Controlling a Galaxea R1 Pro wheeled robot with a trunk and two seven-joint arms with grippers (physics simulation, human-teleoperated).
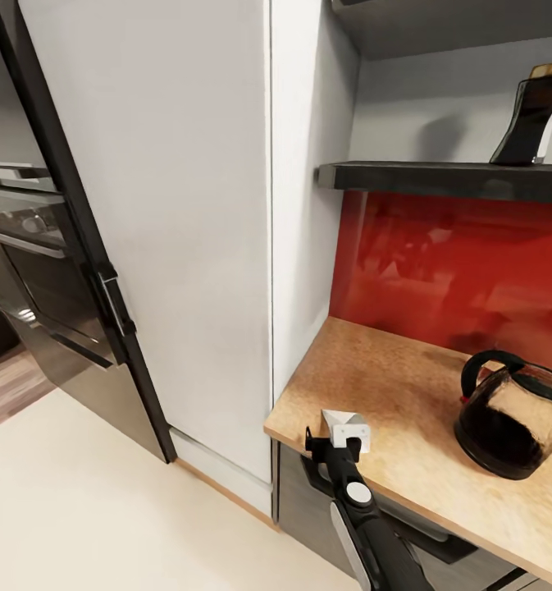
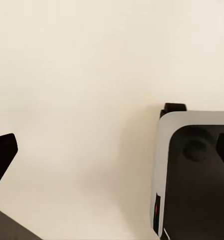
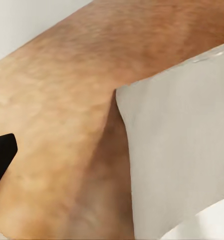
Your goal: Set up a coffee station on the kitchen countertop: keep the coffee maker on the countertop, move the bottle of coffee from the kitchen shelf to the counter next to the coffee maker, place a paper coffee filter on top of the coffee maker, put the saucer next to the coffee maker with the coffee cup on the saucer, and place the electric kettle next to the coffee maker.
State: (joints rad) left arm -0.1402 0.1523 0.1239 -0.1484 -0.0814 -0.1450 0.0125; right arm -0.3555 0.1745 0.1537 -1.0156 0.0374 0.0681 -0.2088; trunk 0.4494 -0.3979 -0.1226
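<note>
In the head view the right gripper (image 1: 338, 443) was poised over the near corner of the kitchen countertop (image 1: 390, 394), at the end of a black arm that rose from the bottom edge of the picture. It was open around the paper coffee filter (image 1: 345, 427), a small white folded piece that stuck out beyond the fingertips toward the wall. The right wrist view showed the same filter (image 3: 176, 150) as a broad pale sheet right in front of the camera, with the speckled tan worktop (image 3: 67, 100) close beneath it and one black fingertip (image 3: 1, 155) at the edge of the picture. The electric kettle (image 1: 513, 423) stood upright on the worktop, well off to the gripper's right and somewhat farther back, its black handle turned toward the gripper. Above and beyond it, against the wall over the red backsplash (image 1: 456, 263), ran the kitchen shelf (image 1: 440, 176), and a dark waisted object with a yellow-tan top (image 1: 534, 115) stood on it at the far right, cut off by the picture's edge. To the gripper's left stood a tall white cabinet side (image 1: 185, 205), and farther left a dark oven front (image 1: 38, 271). The left wrist view showed a black fingertip (image 2: 2, 155) over the pale floor (image 2: 82, 75) and a grey-and-black part of the robot's base (image 2: 191, 170); I could not tell whether the left gripper was open or closed.
</note>
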